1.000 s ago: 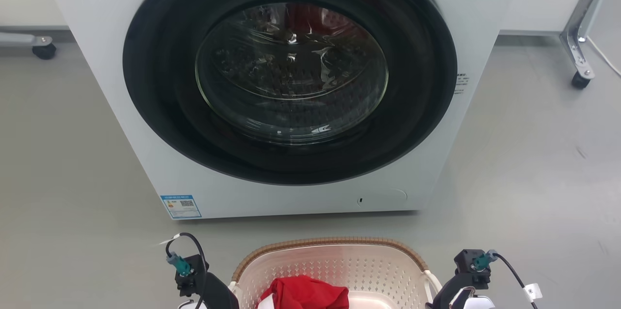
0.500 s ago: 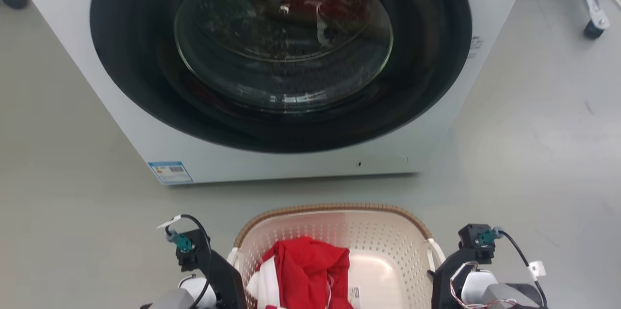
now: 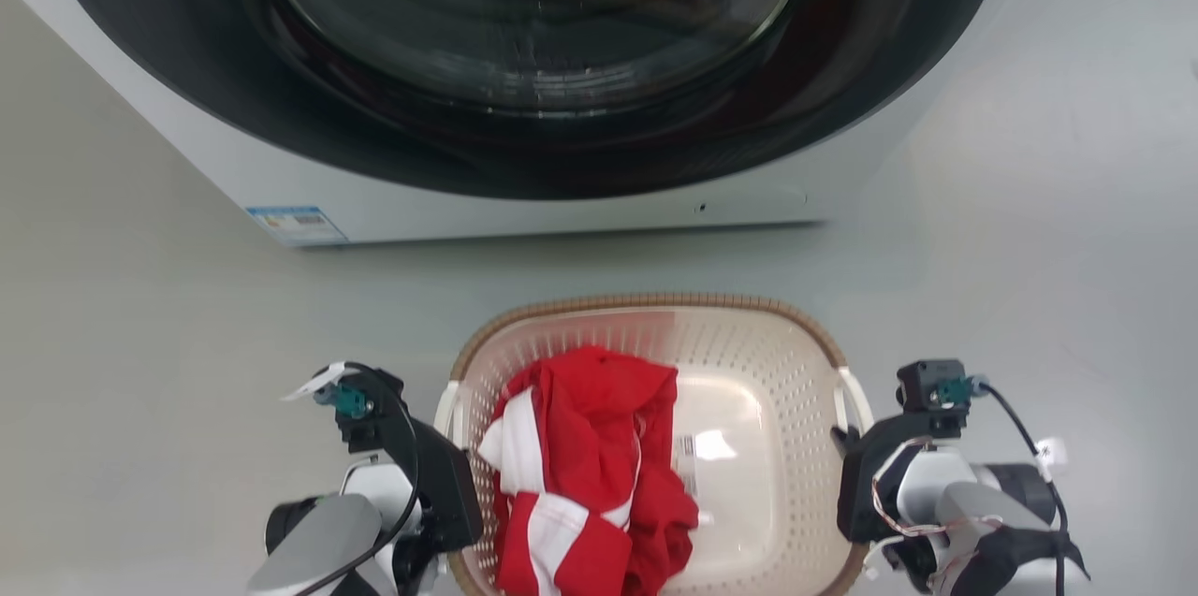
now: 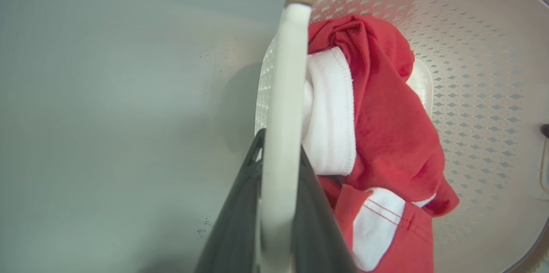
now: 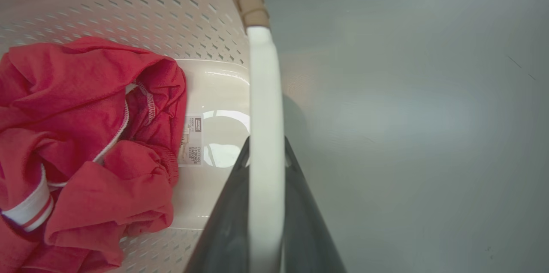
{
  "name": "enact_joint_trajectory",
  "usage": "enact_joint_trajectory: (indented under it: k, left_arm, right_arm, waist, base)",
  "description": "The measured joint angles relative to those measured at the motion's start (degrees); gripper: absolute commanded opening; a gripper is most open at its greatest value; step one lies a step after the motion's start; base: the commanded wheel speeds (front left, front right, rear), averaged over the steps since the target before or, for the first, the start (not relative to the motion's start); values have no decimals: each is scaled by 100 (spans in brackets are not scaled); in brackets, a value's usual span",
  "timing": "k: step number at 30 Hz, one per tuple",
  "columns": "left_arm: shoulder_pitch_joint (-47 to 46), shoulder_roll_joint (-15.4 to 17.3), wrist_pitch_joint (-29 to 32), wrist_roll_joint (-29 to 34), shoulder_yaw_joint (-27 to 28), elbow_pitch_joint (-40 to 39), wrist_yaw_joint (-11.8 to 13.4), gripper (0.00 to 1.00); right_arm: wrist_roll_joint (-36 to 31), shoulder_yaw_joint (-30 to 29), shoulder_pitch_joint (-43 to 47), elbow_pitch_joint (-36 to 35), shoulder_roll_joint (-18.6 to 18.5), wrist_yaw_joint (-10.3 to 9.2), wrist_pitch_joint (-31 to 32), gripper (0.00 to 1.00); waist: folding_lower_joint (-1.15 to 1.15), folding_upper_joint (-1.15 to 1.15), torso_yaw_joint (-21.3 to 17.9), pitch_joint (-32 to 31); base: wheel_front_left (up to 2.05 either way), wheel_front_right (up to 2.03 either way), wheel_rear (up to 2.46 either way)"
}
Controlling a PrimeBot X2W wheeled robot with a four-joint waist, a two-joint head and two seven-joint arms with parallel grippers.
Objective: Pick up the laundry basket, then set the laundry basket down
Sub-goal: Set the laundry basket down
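Observation:
The laundry basket [image 3: 749, 343], cream with a brown woven rim, is in front of me at the bottom centre of the head view. My left gripper [image 3: 440, 484] is shut on its left white loop handle [image 4: 285, 93], with a dark finger on each side of the loop. My right gripper [image 3: 856, 474] is shut on the right handle [image 5: 265, 101] the same way. A red and white garment [image 3: 580, 456] lies in the basket's left half, and a small label [image 5: 194, 140] shows on the smooth bottom. Whether the basket touches the floor I cannot tell.
A white front-loading washing machine [image 3: 562, 212] with a dark round door [image 3: 524, 35] stands just beyond the basket, with a strip of grey floor [image 3: 187, 343] between them. Grey floor runs on both sides of the basket.
The head camera has tipped downward, so the washing machine slid up the picture and more of the basket and arms shows. Both grippers stay at the basket's handles.

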Motion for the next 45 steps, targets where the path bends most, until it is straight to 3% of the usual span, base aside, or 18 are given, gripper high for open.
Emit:
enact_joint_trajectory:
  k: [23,45]
  left_arm:
    - [-1069,23,-1122,293,-21,-118,-3,0]
    - [-1316,-29,-1504,366,-40,126,-103,0]
  right_arm:
    - [-369,162,-1121,-265,-240,-248,-983,0]
    - [-369,160,-1300,-59,-198,-305,-1273,0]
  waist:
    - [0,0,138,1966]
    - [-1,-1,215,2590]
  base:
    - [0,0,0]
    - [0,0,0]
